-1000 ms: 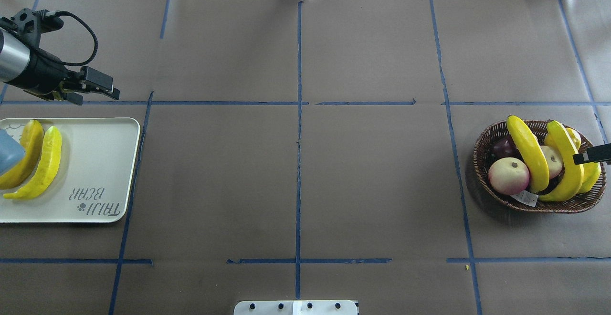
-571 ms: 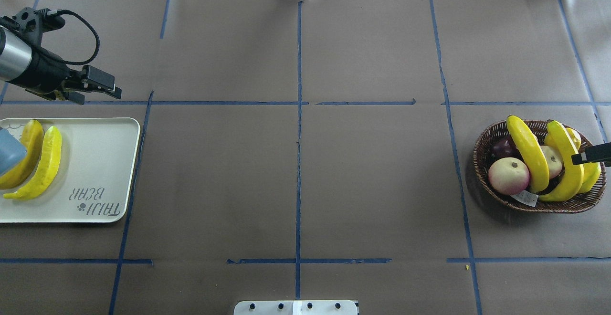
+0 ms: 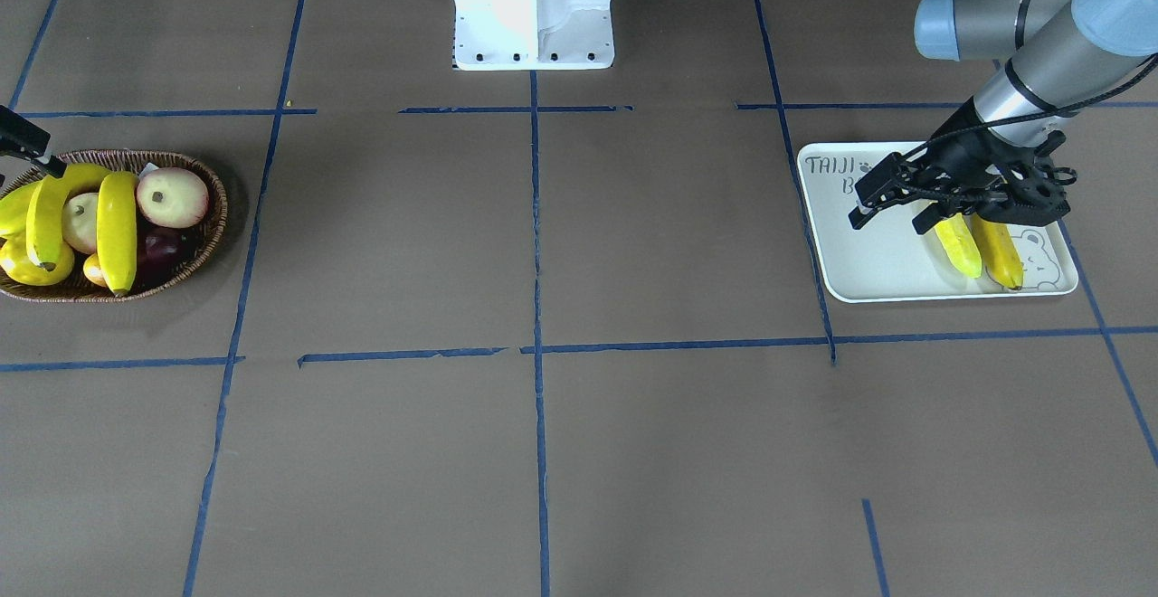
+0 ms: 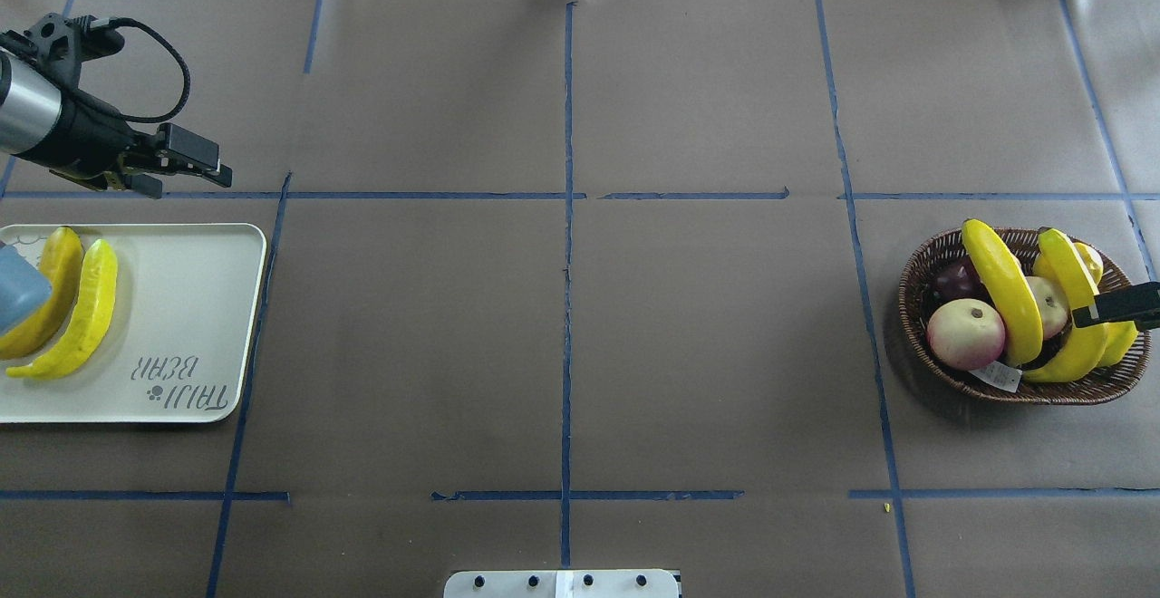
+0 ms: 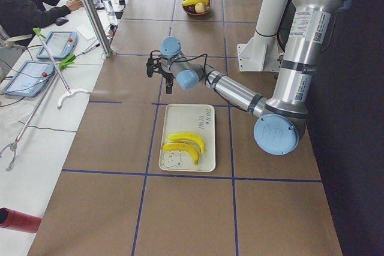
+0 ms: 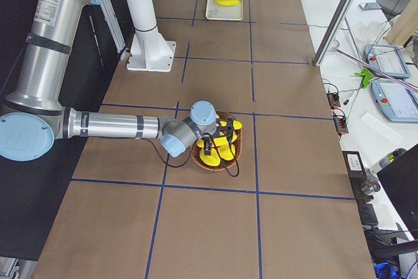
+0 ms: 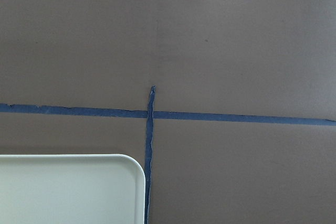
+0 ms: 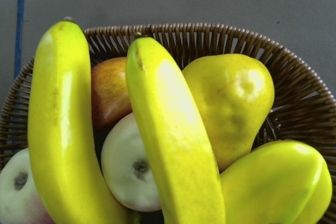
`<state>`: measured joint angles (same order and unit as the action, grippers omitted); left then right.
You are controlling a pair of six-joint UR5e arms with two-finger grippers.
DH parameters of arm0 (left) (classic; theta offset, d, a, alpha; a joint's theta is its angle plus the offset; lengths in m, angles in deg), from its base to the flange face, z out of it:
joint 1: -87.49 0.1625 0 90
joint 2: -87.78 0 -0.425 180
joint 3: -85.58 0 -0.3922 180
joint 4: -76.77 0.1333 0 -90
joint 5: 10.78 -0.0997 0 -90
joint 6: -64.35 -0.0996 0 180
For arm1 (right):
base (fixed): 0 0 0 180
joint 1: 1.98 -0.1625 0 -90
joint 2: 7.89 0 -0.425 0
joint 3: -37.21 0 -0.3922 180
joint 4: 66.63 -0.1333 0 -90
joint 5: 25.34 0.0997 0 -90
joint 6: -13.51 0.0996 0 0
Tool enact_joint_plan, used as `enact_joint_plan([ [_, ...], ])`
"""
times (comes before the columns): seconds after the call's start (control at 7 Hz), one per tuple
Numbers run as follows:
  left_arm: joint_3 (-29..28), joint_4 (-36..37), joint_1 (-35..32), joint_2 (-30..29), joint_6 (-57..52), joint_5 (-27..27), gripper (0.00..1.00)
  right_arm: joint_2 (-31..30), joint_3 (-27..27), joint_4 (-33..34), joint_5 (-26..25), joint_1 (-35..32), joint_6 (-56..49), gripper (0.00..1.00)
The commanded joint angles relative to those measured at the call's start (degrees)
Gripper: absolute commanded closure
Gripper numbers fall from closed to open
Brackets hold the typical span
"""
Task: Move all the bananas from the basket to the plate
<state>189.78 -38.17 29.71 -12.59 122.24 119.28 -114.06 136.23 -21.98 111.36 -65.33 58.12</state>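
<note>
Two bananas (image 4: 1001,290) (image 4: 1084,355) lie across the fruit in the brown wicker basket (image 4: 1042,391) at the right; the right wrist view shows them close up (image 8: 58,129) (image 8: 173,140). My right gripper (image 4: 1101,308) hovers over the right-hand banana and looks open and empty; one finger (image 3: 32,145) shows at the front view's left edge. Two more bananas (image 4: 86,308) (image 4: 45,294) lie on the white plate (image 4: 199,308). My left gripper (image 4: 195,168) is open and empty, raised beyond the plate's far edge (image 3: 868,262).
The basket also holds pale pink apples (image 4: 965,333), a dark fruit (image 4: 953,279) and a yellow pear (image 8: 231,98). Blue tape lines grid the brown table. The robot base (image 3: 534,9) stands at the table's edge. An operator (image 5: 24,4) sits beside the table.
My right gripper's finger has moved left and slightly down over the right-hand banana. My left gripper has stayed almost still beyond the plate.
</note>
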Motion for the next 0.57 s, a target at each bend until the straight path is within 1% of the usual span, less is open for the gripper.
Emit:
enact_joint_plan([
  [0.0,-0.05,-0.02,0.13,0.0,0.12,-0.07,0.01,0.44,-0.92,0.0,-0.21,0.86,-0.32,0.04],
  [0.14,-0.05,-0.02,0.13,0.0,0.12,-0.07,0.01,0.53,-1.01,0.0,-0.38,0.95,-0.32,0.11],
  [0.29,-0.05,-0.02,0.13,0.0,0.12,-0.07,0.01,1.22,-1.19,0.0,-0.39,1.38,-0.06,0.14],
  [0.43,-0.13,0.07,0.13,-0.26,0.12,-0.07,0.01,1.58,-1.45,0.0,-0.47,1.39,0.03,0.3],
])
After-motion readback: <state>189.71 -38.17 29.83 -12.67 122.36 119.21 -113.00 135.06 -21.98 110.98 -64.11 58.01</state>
